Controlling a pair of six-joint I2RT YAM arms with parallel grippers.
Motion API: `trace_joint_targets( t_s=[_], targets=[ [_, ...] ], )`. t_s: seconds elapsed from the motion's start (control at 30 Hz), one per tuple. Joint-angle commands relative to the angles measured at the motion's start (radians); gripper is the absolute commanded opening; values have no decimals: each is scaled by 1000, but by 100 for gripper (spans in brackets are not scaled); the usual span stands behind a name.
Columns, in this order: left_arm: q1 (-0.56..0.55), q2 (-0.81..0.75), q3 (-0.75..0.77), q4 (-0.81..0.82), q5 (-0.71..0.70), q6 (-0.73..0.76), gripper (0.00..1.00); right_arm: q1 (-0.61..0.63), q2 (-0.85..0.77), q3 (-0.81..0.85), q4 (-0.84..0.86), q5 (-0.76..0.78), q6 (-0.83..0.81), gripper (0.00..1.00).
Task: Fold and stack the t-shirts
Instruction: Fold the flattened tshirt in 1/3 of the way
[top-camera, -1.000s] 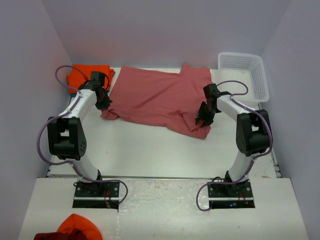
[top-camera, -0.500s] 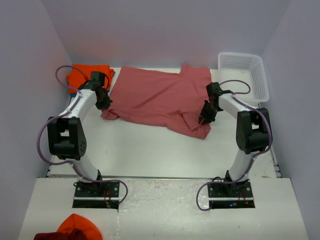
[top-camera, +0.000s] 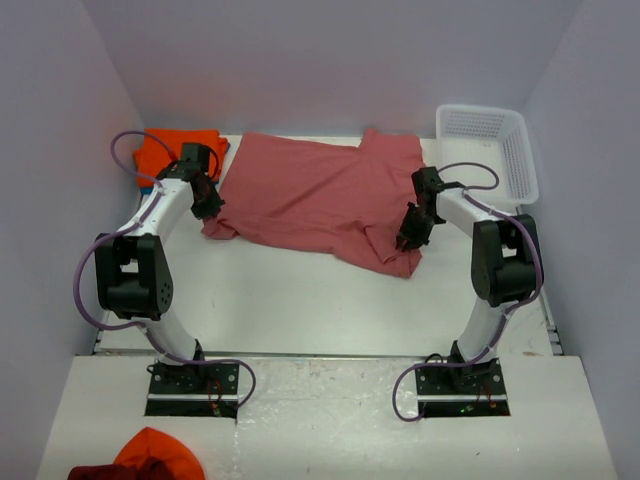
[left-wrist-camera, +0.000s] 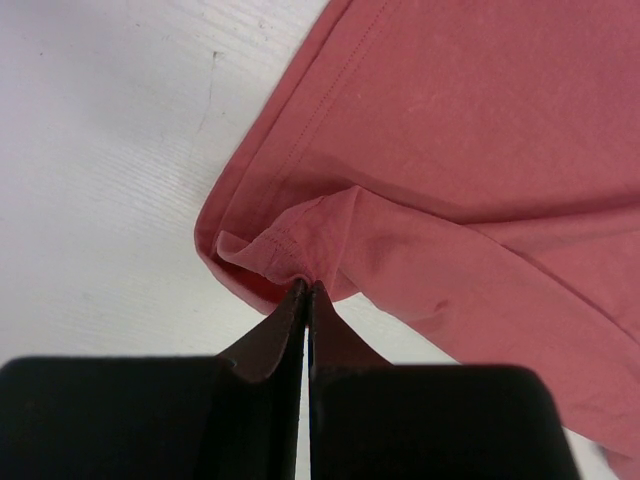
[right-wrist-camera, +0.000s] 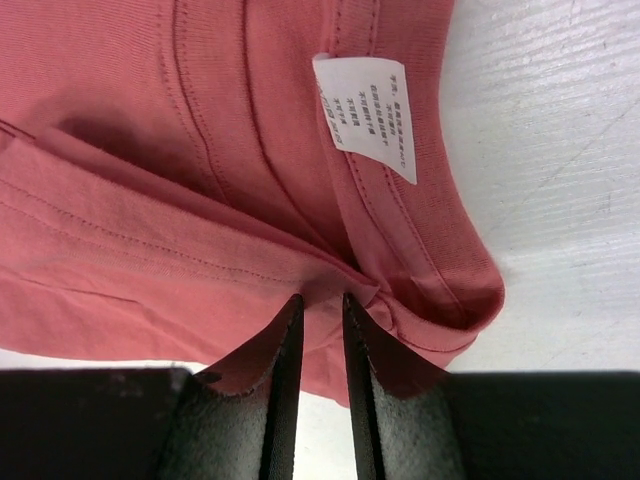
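Your left hand (left-wrist-camera: 305, 292) has its fingers pressed flat together, pinching a pucker of hem from the salmon-red t-shirt (top-camera: 310, 195) at the shirt's lower-left corner in the top view. Your right hand (right-wrist-camera: 320, 305) is closed to a narrow slit on a fold of the same shirt, just below its white tag (right-wrist-camera: 365, 118), at the lower-right edge. The shirt lies spread across the middle of the surface (top-camera: 300, 300); farther back, the orange t-shirt (top-camera: 172, 150) lies in the upper left and the white basket (top-camera: 522, 172) in the upper right.
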Motion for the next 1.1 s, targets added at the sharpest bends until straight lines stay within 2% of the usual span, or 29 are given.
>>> trace_joint_targets(
  t_s=[0.0,0.3,0.47,0.63,0.93,1.07],
  targets=[
    [-2,-7,-2,38,18,3,0,-2,-26,-26,26,-14,-1,24],
    [-2,-9,-10,43,21,4,0,-1,-52,-55,26,-8,-3,29],
    [-2,-9,-20,53,27,3,0,-1,-26,-37,18,-8,-6,27],
    [-2,-15,-23,53,22,6,0,-1,-16,-11,18,-12,-6,18],
    [-2,-6,-30,58,22,8,0,-2,19,32,11,-8,-9,10],
    [-2,-4,-31,58,16,9,0,-1,16,52,11,0,-11,0]
  ],
)
